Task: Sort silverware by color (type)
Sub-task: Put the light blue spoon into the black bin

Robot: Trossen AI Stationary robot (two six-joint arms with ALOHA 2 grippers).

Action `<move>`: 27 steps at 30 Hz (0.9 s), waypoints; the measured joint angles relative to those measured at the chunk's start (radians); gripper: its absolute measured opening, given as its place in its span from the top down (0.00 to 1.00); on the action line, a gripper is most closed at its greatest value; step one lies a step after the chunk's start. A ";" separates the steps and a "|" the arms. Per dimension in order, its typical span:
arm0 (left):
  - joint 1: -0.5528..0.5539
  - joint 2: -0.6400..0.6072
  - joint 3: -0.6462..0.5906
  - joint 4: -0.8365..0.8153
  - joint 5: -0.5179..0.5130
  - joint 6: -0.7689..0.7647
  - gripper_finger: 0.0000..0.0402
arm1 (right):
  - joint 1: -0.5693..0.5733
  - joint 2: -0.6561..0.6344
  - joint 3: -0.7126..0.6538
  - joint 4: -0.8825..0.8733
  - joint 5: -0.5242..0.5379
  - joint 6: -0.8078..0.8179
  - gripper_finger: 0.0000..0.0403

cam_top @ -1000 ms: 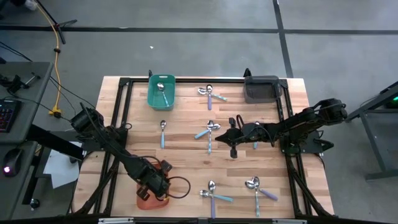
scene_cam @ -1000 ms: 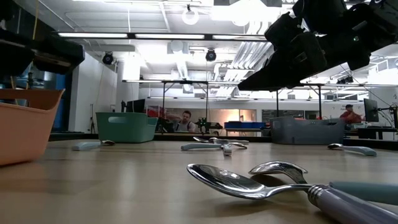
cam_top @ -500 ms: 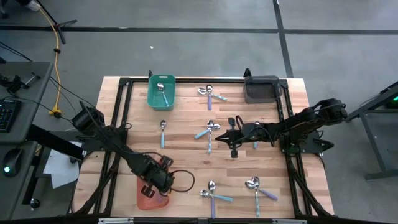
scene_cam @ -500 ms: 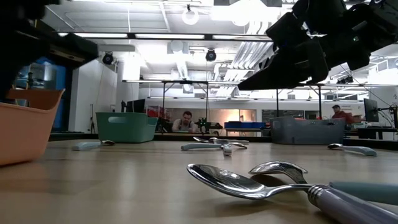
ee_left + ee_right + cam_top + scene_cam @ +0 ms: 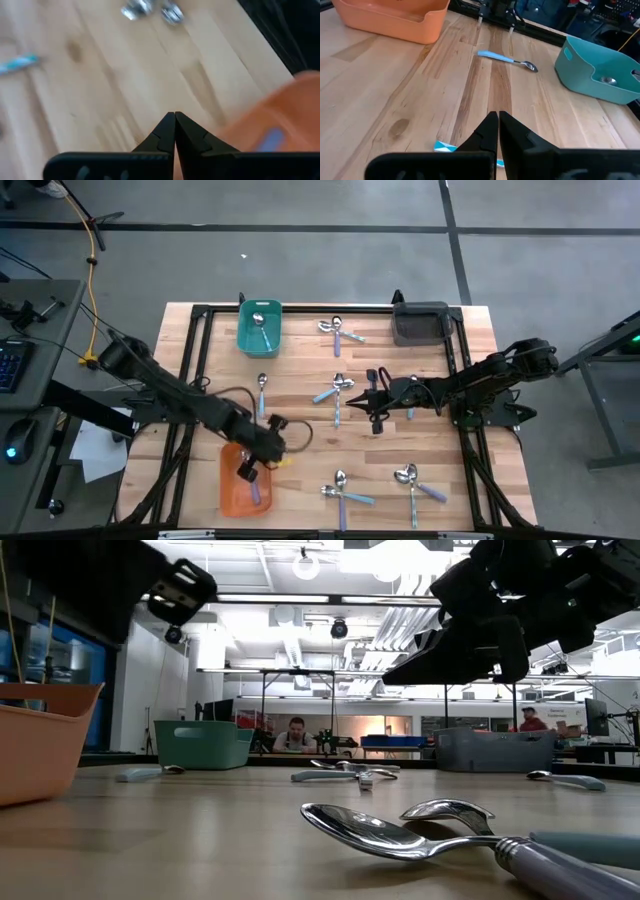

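The left hand (image 5: 272,442) hangs over the worktop (image 5: 300,440) just above the far edge of the orange bin (image 5: 232,498), which sits at the near edge toward the left corner. Its fingers (image 5: 175,131) are clenched tip to tip with nothing between them. A purple-handled spoon (image 5: 254,492) lies inside the orange bin.

The right hand (image 5: 372,402) hovers near the middle of the worktop, reaching in from the right edge, its fingers (image 5: 496,131) also pressed together and empty. Just beside it lie two spoons (image 5: 336,392), bowls touching, one blue-handled and one with a blue-and-white handle.

A blue-handled spoon (image 5: 261,394) lies alone left of centre. The teal bin (image 5: 258,328) at the far edge holds one spoon (image 5: 262,326). Another pair of spoons (image 5: 340,330) rests at the far edge between the teal bin and the grey bin (image 5: 420,324) near the far right corner. At the near edge, two crossed spoons (image 5: 342,488) lie right of the orange bin, and two more (image 5: 412,478) lie farther toward the right corner.

A person (image 5: 293,732) sits in the room beyond the far edge.
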 joint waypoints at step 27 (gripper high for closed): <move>0.361 -0.167 -0.584 0.919 -0.286 0.038 1.00 | -0.139 0.002 0.312 -0.581 -0.001 -0.020 1.00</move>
